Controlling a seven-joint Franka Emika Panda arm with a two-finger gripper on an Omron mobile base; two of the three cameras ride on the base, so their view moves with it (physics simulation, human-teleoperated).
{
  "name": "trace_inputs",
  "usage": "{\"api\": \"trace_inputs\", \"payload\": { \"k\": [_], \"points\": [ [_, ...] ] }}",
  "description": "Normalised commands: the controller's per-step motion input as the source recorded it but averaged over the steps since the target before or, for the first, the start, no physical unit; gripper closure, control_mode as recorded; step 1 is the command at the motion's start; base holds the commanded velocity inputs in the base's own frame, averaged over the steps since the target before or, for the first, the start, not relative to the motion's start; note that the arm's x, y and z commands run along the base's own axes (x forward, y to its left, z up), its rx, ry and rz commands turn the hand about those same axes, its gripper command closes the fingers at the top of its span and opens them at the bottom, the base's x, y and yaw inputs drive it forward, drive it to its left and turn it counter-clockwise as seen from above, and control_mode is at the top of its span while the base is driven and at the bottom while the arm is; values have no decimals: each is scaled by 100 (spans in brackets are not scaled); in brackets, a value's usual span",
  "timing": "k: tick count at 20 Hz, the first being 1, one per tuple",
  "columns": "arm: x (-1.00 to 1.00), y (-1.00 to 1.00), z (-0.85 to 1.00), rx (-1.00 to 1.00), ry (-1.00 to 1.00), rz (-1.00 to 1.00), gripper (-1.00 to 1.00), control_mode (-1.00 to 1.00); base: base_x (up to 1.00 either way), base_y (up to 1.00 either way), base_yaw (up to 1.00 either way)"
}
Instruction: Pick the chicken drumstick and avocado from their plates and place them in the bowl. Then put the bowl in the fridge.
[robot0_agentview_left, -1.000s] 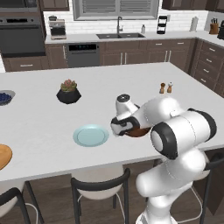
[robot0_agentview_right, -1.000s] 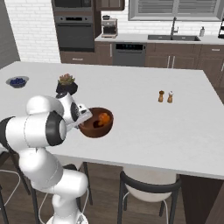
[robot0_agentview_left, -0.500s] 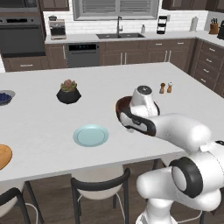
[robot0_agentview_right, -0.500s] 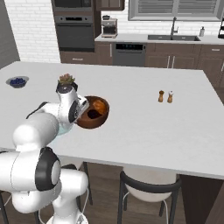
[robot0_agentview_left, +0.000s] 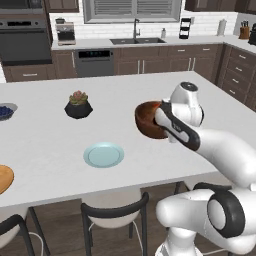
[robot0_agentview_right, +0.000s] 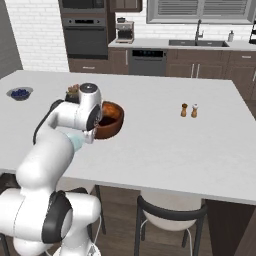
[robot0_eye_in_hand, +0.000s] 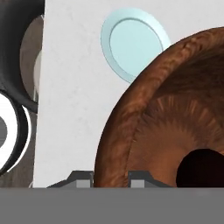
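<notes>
Risk notes, largest item first.

Surface (robot0_agentview_left: 55, 145): wide pale island top. The bowl hangs over it, apparently clear of the top. If my grip fails here, the bowl lands on the surface or rolls toward the near edge and the stools below.

Fridge: I cannot place it from here, so the whole carry lies ahead, probably with a base drive. A long swing of the arm with a one-sided rim hold is the main hazard.

Bowl (robot0_agentview_left: 147, 119): reddish-brown, carried tilted, its opening partly toward the camera in the left base view. My hand (robot0_eye_in_hand: 111, 178) is pressed together on the near rim, the wall pinched between the tips. A rim pinch gives the bowl leverage; I judge it could rotate in the grip and tip further.

Blue plate (robot0_agentview_left: 103, 155): bare, lying just beside the bowl's path in the hand view. Contact looks unlikely unless I drop low.

Avocado (robot0_eye_in_hand: 202, 168): dark shape low inside the bowl. It could roll out if the tilt grows.

Drumstick: only partly visible to me inside the bowl; it may have slid or be partly hidden by the wall. Check before moving.
</notes>
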Motion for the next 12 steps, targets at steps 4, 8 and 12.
{"api": "trace_inputs", "payload": {
  "k": [4, 8, 12],
  "points": [
    [-52, -1, 15, -34, -2, 9, 100, -100, 0, 0, 0],
    [-100, -35, 0, 0, -21, -15, 100, -100, 0, 0, 0],
    [-100, -6, 4, 0, -22, -3, 100, -100, 0, 0, 0]
  ]
}}
